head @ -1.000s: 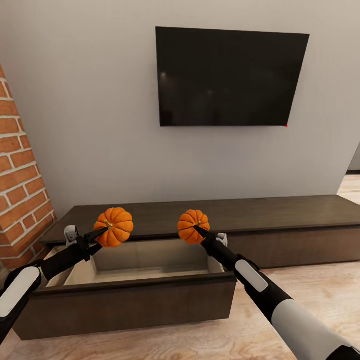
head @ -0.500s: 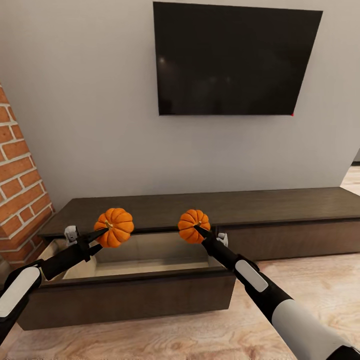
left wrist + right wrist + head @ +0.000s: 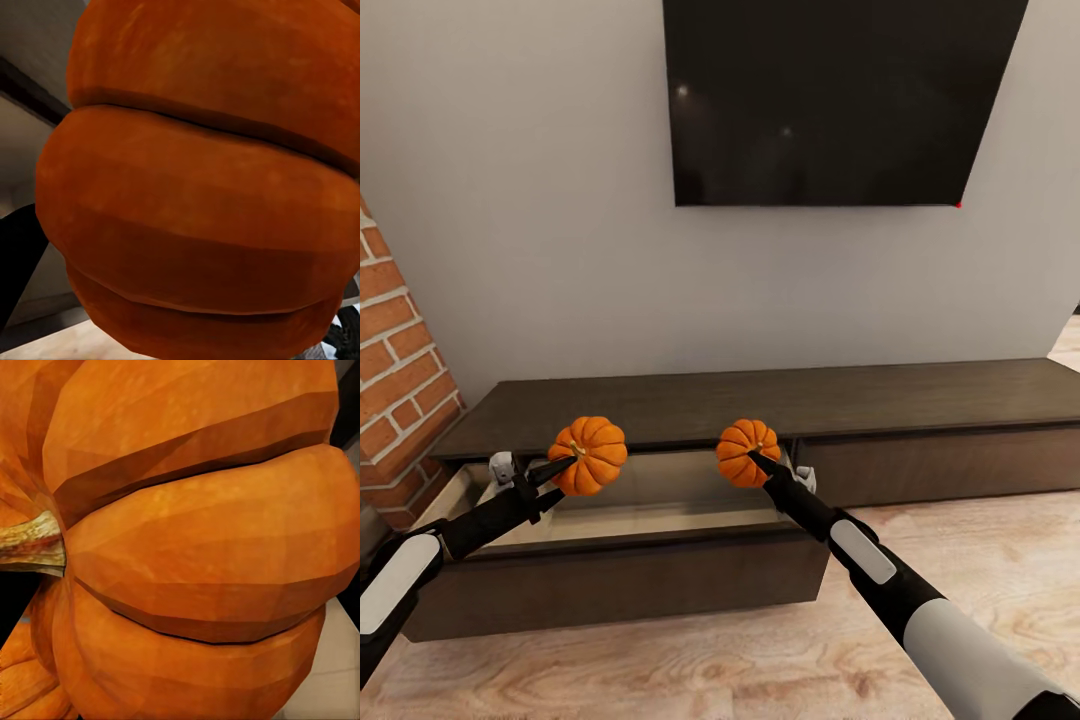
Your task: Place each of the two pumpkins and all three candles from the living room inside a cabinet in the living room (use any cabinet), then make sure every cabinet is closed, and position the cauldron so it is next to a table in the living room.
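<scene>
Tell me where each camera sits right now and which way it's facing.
Head view: on the head, facing the open cabinet drawer and wall TV; both arms show, left gripper and right gripper each holding a pumpkin.
Left wrist: by its gripper, tight on the left pumpkin; a dark finger at the edge.
Right wrist: tight on the right pumpkin.
Shared: each pumpkin appears in the head view.

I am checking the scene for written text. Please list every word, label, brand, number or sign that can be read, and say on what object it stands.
There is no readable text in these pictures.
The television screen is dark, without logo or letters; a small red dot sits at its lower corner.
The cabinet, the open drawer, the brick wall, both pumpkins and both grippers carry no markings.
</scene>
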{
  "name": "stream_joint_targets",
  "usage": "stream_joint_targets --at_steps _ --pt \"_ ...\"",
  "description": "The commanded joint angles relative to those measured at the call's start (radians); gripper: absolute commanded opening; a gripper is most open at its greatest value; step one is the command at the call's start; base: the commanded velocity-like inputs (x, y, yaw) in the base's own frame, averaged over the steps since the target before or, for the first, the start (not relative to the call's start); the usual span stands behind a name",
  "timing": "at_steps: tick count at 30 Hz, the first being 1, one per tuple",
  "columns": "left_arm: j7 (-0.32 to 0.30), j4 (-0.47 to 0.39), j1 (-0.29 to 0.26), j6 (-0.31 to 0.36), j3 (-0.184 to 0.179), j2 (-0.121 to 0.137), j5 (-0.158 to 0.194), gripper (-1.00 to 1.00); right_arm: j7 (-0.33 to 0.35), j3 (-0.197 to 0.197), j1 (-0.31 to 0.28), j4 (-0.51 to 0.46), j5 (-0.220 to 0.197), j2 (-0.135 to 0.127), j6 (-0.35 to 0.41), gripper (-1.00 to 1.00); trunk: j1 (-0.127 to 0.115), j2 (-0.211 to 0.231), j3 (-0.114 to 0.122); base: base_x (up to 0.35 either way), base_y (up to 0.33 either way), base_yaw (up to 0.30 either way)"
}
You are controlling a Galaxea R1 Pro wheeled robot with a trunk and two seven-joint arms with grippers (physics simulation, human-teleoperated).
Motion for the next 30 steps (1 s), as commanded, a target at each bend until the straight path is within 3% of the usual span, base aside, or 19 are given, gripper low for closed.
stream_joint_targets --at_steps 1,10,30 --pt "0.001 0.0 -0.001 0.006 -0.001 0.001 0.009 -1.0 0.001 0.004 -0.001 0.0 -0.011 -0.001 0.002 -1.0 0.0 0.0 -0.001 0.0 0.0 0.0" --pt "0.001 -0.003 -0.001 0.006 -0.002 0.001 0.009 -1.0 -0.001 0.004 -0.001 0.0 -0.011 -0.001 0.004 -1.0 0.0 0.0 -0.001 0.001 0.001 0.0" --pt "0.002 -0.004 -0.001 0.007 -0.002 0.001 0.009 -1.0 -0.002 0.005 -0.001 0.002 -0.009 -0.001 -0.015 -1.0 0.0 0.0 -0.001 0.124 0.043 0.0"
